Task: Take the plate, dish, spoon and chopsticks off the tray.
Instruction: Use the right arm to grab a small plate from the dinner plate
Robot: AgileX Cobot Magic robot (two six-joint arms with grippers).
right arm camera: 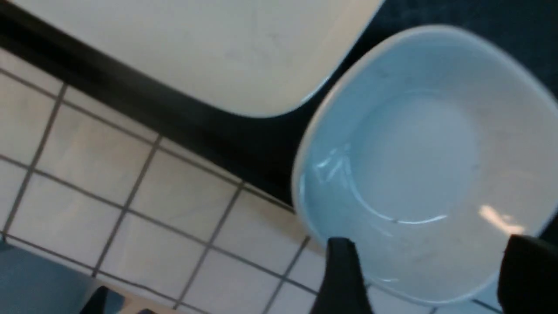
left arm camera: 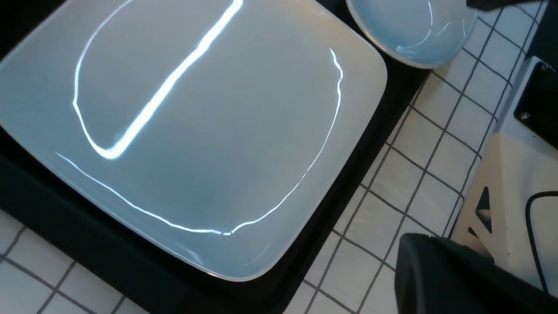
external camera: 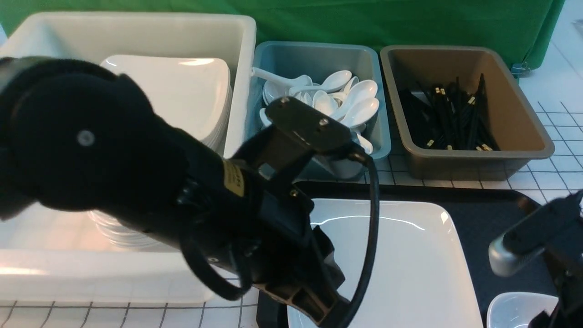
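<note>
Black and blunt, the two fingers (right arm camera: pixel 342 279) of the right gripper (right arm camera: pixel 431 261) are standing wide apart in the right wrist view, and we are finding nothing clamped between them. They are hanging over the near rim of the small white dish (right arm camera: pixel 418 165). We cannot tell whether either tip is touching the glaze, as the dish is showing blurred. The dish is sitting at the tray's (external camera: pixel 487 218) near right corner, just beside the plate (external camera: pixel 401 255), with its edge reaching past the tray's rim over the tiled table (external camera: pixel 560 177).

The plate is lying flat on the tray and filling most of its left part. The left gripper (external camera: pixel 319 305) is hovering over the plate's near left corner. We are seeing only one dark part of it in the left wrist view, but its jaws are standing shut and empty.

Behind the tray, spoons (external camera: pixel 346 98) are heaping up in the blue tub (external camera: pixel 314 54), chopsticks (external camera: pixel 451 118) are lying in the brown tub (external camera: pixel 514 91), and stacked plates (external camera: pixel 182 91) are resting in the white tub (external camera: pixel 241 27).
</note>
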